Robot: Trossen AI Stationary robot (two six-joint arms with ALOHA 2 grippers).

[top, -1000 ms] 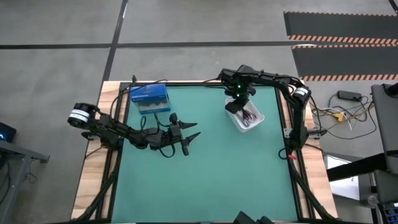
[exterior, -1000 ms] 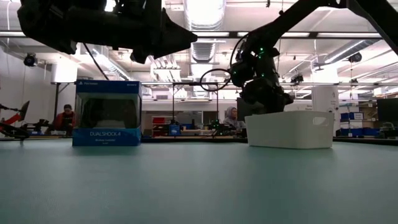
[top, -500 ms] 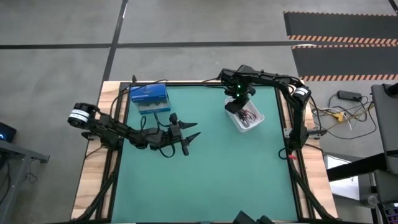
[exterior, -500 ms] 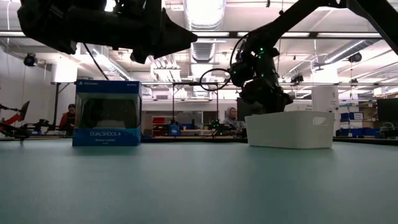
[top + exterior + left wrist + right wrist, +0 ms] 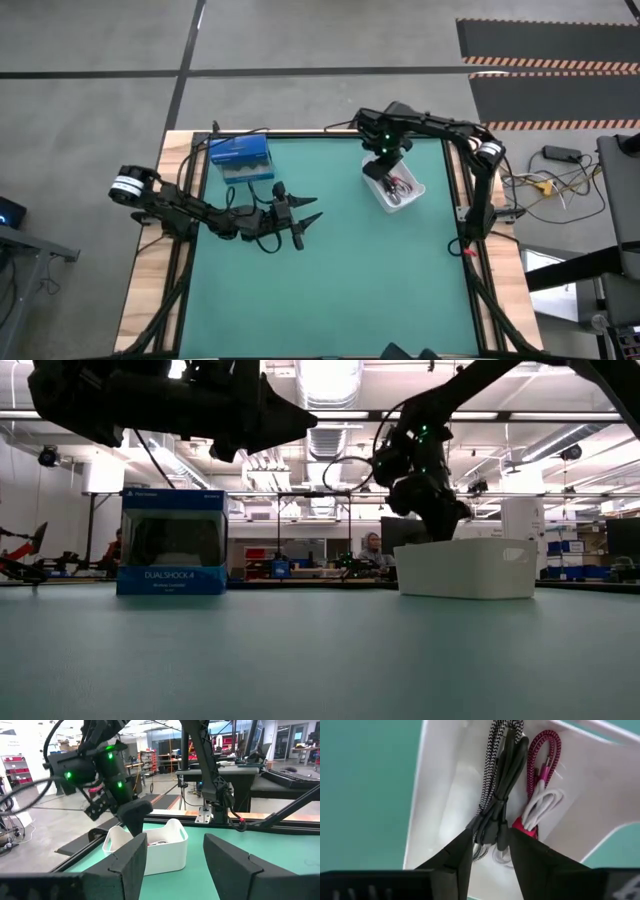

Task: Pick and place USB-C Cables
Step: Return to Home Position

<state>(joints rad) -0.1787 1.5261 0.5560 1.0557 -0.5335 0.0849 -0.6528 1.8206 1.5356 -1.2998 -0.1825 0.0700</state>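
The white bin [image 5: 412, 187] stands on the green table near its far right corner. Lying in it are the red cable [image 5: 543, 751], the black cable [image 5: 509, 767], the silver-grey braided cable [image 5: 489, 765] and the white cable with red [image 5: 535, 812]. My right gripper [image 5: 491, 837] hangs open just above the bin [image 5: 465, 568], pointing down; its fingers stand either side of the black cable's near end, and I cannot tell whether they touch it. My left gripper [image 5: 305, 222] hovers open above the middle of the table, holding nothing.
A blue box [image 5: 240, 157] stands at the table's far left and shows upright in the low view [image 5: 173, 542]. Green mat lies between the box, the bin and the near edge. People sit in the room far behind the table.
My right gripper has stayed about where it was above the bin. The bin has stayed in place, but the cables in it have shifted.
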